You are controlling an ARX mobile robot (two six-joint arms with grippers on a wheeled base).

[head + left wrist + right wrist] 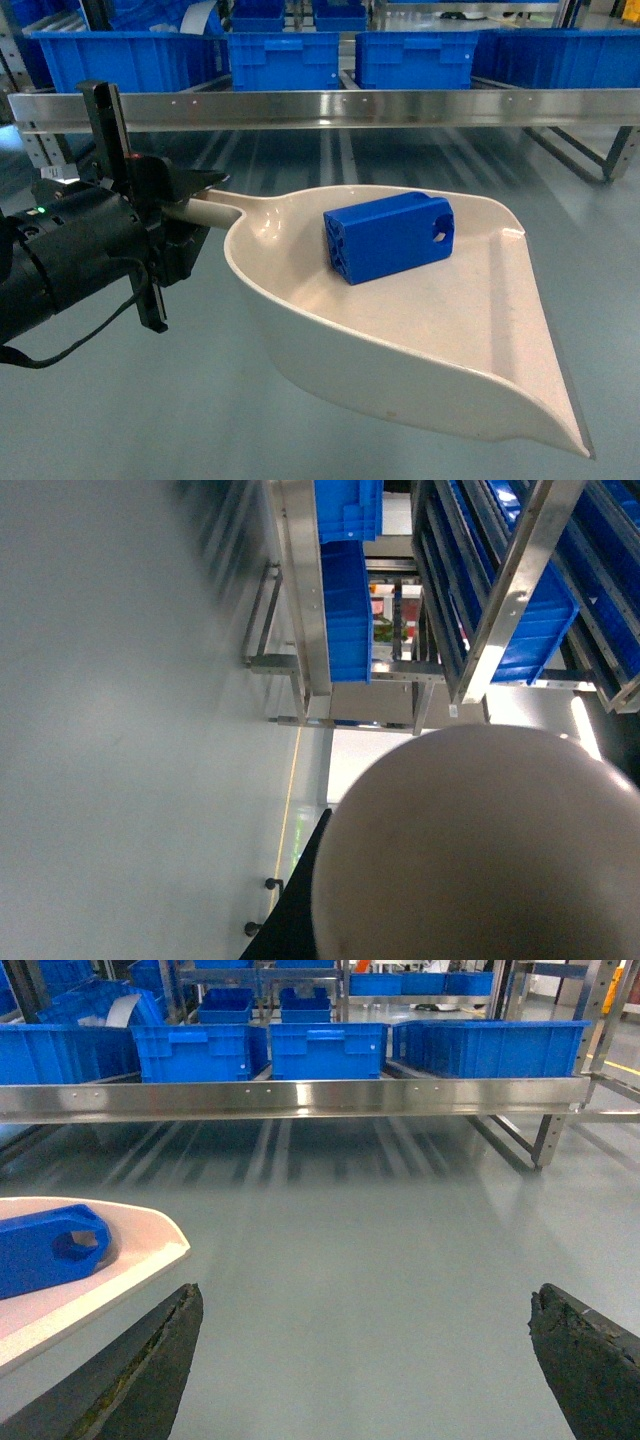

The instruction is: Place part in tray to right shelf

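Head view: the left gripper [175, 215] clamps the handle of the cream tray [470, 340], held above the grey floor [130, 420]; the blue part [388, 236] lies inside it, short of the right shelf [330, 108] and its blue crates [285, 58]. Left wrist view: the tray's underside fills the lower frame. Right wrist view: the right gripper [365, 1360] hangs spread wide, empty, beside the tray's edge.

left arm [70, 255]: black, round casing | whitish glint | black cable | right fingers [150, 1365]: dark, worn
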